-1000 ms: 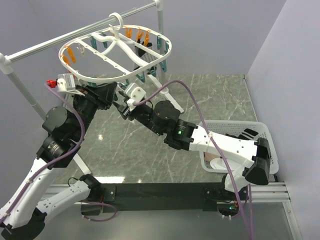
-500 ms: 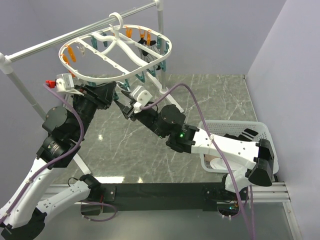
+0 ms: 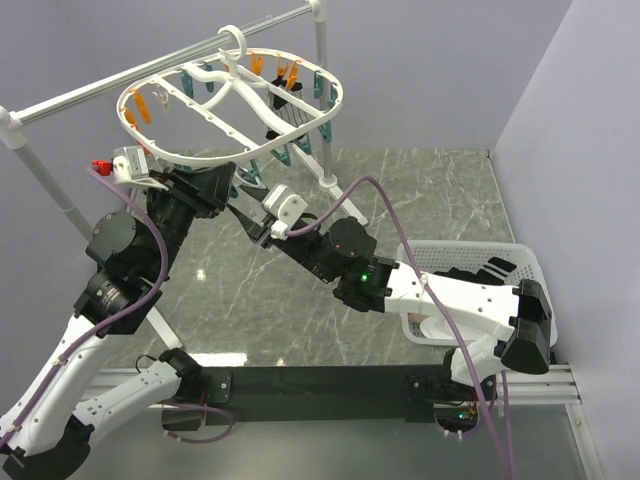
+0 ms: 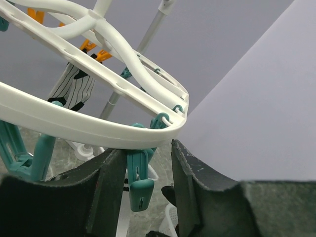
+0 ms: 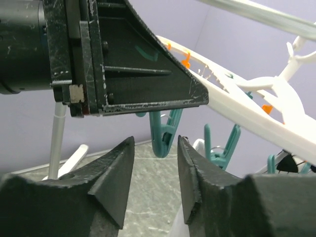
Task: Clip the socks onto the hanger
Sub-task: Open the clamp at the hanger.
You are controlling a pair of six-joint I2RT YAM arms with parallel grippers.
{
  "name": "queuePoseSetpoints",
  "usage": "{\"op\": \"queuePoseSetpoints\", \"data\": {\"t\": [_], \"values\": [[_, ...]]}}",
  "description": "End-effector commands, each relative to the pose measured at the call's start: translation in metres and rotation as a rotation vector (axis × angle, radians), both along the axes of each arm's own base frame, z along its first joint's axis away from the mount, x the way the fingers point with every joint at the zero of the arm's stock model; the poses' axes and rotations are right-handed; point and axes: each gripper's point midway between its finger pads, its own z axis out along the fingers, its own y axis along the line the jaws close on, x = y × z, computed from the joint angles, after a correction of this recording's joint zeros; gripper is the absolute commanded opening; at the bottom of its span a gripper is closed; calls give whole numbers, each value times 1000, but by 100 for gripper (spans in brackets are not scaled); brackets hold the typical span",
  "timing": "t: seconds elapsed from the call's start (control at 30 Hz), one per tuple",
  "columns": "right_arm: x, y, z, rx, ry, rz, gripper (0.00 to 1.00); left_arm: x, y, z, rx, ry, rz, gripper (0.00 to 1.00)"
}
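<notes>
The white oval hanger (image 3: 232,152) hangs by its hook from the silver rail, with orange and teal clips around its rim. My left gripper (image 3: 223,166) is open just under the rim, and a teal clip (image 4: 140,183) hangs between its fingers, close to the left finger (image 4: 109,190). A striped sock (image 4: 74,91) hangs clipped at the hanger's far side. My right gripper (image 3: 250,222) is open and empty just below the left one. In the right wrist view, a teal clip (image 5: 165,132) hangs beyond its fingertips, under the left gripper's body (image 5: 133,84). Other socks lie in the basket.
A white lattice basket (image 3: 520,262) stands at the right on the marble table and holds black socks (image 3: 495,268) and a pinkish one (image 3: 436,326). The silver rail (image 3: 100,88) and its uprights frame the hanger at the back left. A purple wall closes in on the right.
My right gripper has shifted only a little, still just under the hanger's rim. The left arm has stayed where it was.
</notes>
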Motion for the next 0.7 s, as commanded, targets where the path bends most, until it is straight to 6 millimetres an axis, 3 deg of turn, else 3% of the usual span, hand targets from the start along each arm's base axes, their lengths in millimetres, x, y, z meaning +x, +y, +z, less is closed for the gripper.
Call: {"op": "queuePoseSetpoints", "data": {"t": [0.0, 0.13, 0.67], "values": [[-4, -4, 35, 92, -61, -4, 45, -5, 0, 13, -26, -51, -18, 46], [-1, 2, 35, 88, -73, -7, 40, -6, -2, 13, -20, -54, -29, 46], [13, 11, 35, 80, -117, -83, 47, -17, -5, 20, -38, -78, -74, 40]]}}
